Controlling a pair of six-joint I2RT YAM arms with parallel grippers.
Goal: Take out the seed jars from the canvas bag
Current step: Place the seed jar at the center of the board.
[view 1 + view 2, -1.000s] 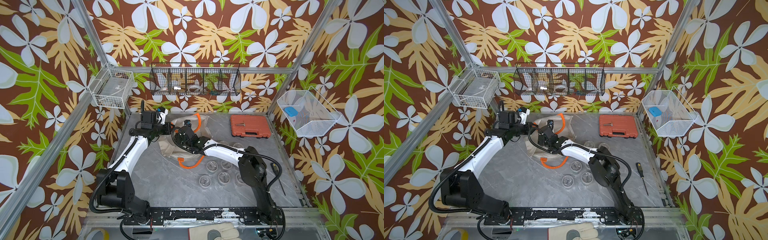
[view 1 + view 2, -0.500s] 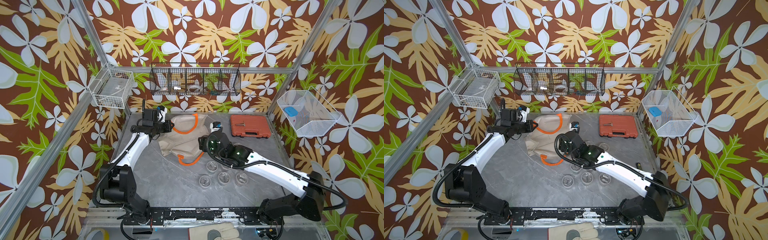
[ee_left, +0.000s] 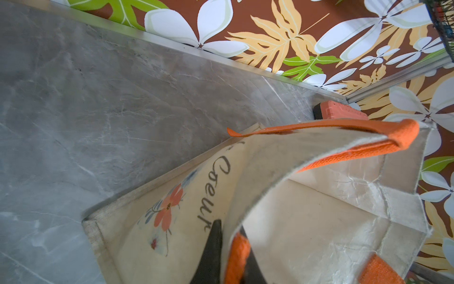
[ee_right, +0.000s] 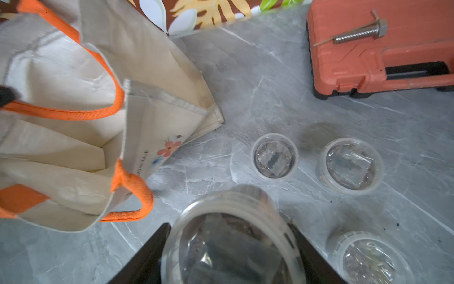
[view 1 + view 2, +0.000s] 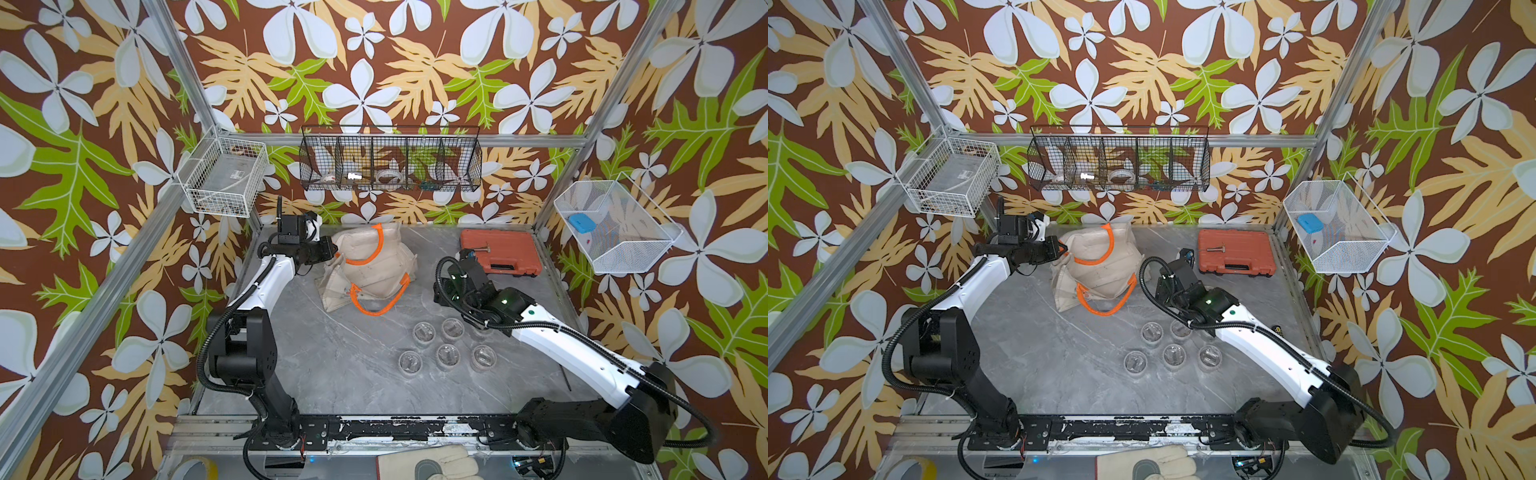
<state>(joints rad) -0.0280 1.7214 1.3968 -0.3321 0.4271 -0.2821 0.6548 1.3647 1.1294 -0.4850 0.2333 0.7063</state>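
Observation:
The beige canvas bag (image 5: 374, 266) (image 5: 1100, 270) with orange handles stands at the back middle of the table. My left gripper (image 5: 334, 249) (image 3: 229, 225) is shut on its rim and an orange handle, holding the mouth open. My right gripper (image 4: 228, 225) is shut on a seed jar (image 4: 233, 243) with dark seeds, held above the table right of the bag. In both top views that gripper sits under its own wrist (image 5: 457, 282). Several more seed jars (image 5: 448, 356) (image 5: 1173, 355) (image 4: 274, 156) stand grouped in front of the bag. The bag's inside (image 4: 61, 137) shows no jar.
An orange-red tool case (image 5: 500, 251) (image 4: 380, 49) lies at the back right with a bolt (image 4: 358, 32) on top. Wire baskets (image 5: 390, 160) hang on the walls. A screwdriver (image 5: 1277, 330) lies by the right edge. A glove (image 5: 424, 467) rests at the front.
My right arm has pulled out of the bag and swung right with a jar in its jaws. My left gripper has kept its hold, and the bag now stands more upright.

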